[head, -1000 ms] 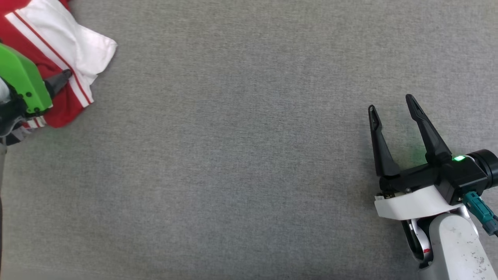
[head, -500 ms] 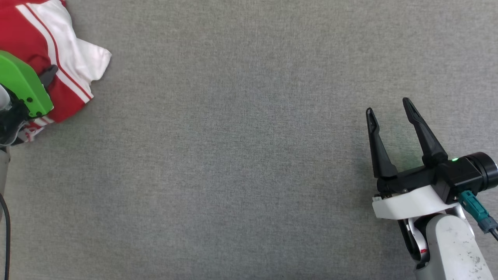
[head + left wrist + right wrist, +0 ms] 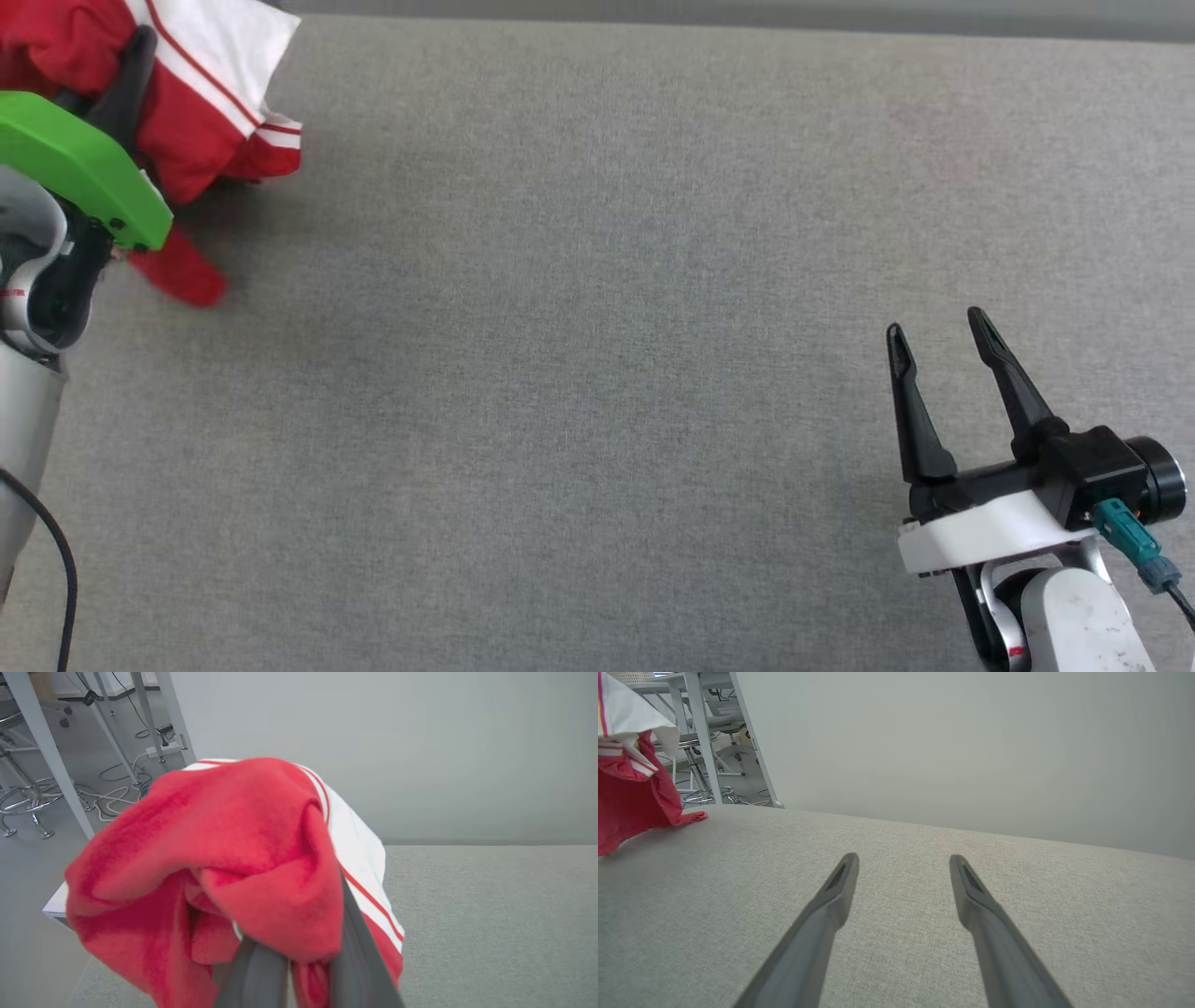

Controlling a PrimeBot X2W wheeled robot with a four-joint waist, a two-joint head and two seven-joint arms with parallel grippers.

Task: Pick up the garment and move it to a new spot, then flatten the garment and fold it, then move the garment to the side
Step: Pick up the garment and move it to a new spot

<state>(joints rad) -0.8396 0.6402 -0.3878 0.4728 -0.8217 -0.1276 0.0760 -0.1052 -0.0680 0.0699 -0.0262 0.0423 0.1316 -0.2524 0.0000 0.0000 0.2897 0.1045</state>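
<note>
The garment (image 3: 201, 103), red with white striped sleeves, hangs bunched at the table's far left corner, and a red end (image 3: 182, 273) trails onto the cloth. My left gripper (image 3: 140, 56), under its green cover, is shut on the garment. In the left wrist view red fabric (image 3: 224, 858) drapes over both fingers (image 3: 359, 956) and hides their tips. My right gripper (image 3: 935, 324) rests open and empty at the lower right, far from the shirt. Its wrist view shows the spread fingers (image 3: 831, 905) over bare cloth and the garment (image 3: 630, 798) at the far left.
The table (image 3: 597, 373) is covered in grey fabric; its far edge runs along the top of the head view against a pale wall (image 3: 971, 742). Off the left end stand white table legs (image 3: 42, 760), a stool base (image 3: 28, 800) and floor cables.
My left gripper has shut on the garment and raised it off the table into a hanging bunch. The head view has shifted; the right gripper stays open.
</note>
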